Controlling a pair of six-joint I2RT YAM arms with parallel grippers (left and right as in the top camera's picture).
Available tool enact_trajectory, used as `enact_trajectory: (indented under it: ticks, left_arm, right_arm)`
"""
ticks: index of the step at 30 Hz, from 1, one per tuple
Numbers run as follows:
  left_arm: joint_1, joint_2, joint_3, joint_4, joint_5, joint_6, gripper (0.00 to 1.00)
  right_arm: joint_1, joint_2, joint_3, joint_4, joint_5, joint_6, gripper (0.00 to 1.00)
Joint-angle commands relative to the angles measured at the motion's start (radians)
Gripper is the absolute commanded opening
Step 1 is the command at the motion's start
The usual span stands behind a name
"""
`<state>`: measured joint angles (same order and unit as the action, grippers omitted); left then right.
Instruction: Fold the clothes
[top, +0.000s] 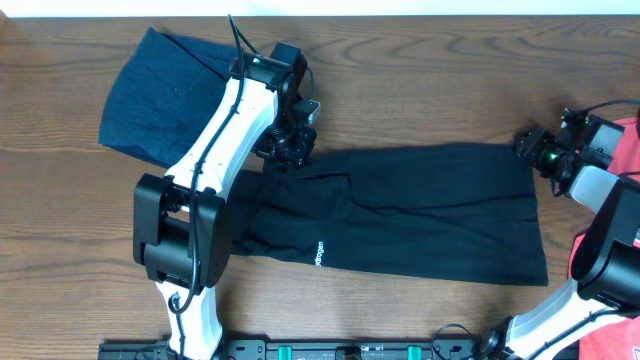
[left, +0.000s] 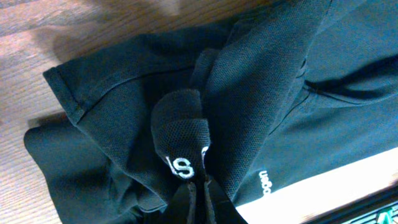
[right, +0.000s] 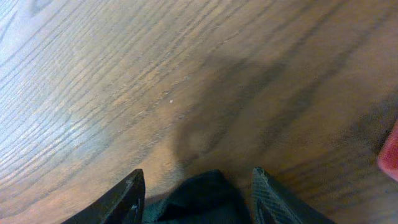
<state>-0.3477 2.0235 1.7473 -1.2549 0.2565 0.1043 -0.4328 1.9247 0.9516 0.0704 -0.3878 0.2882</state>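
Black shirt (top: 420, 210) runs left-right: left claw (left: 199, 186) pinches its collar end, right claw (right: 196, 180) gapes astride the far corner.

Robotics lab: wood table (top: 420, 90), left arm (top: 215, 150), right arm (top: 610, 250) (bench-mounted).

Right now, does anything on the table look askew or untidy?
Yes. The black shirt is bunched and creased at the end that the left gripper pinches; the rest lies flat.
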Motion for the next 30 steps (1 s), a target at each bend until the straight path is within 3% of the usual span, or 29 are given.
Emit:
enact_trajectory:
  ticks: [1,7,10,12,18,25,30]
  left_arm:
    - [0.003,-0.002,0.007,-0.001,0.009,-0.01,0.06]
    - [0.003,-0.002,0.007,0.01,0.009,-0.013,0.06]
    - [0.003,-0.002,0.007,0.01,0.009,-0.013,0.06]
    - [0.003,-0.002,0.007,0.01,0.009,-0.013,0.06]
    - [0.003,-0.002,0.007,0.01,0.008,-0.013,0.06]
    - [0.003,-0.002,0.007,0.01,0.008,-0.013,0.06]
    - [0.003,-0.002,0.007,0.009,0.008,-0.013,0.06]
  right_arm:
    - [0.031,0.045,0.003,-0.028,0.021,0.014,0.48]
    - [0.051,0.045,0.003,-0.063,0.027,0.014,0.31]
    - [0.046,0.045,0.003,-0.063,0.08,0.041,0.16]
    - [0.036,0.037,0.004,-0.063,0.091,0.056,0.01]
    - [-0.008,-0.063,0.004,-0.096,0.022,0.057,0.01]
    - [-0.065,-0.253,0.004,-0.278,0.05,0.068,0.01]
    - [-0.082,-0.297,0.004,-0.327,0.06,0.085,0.01]
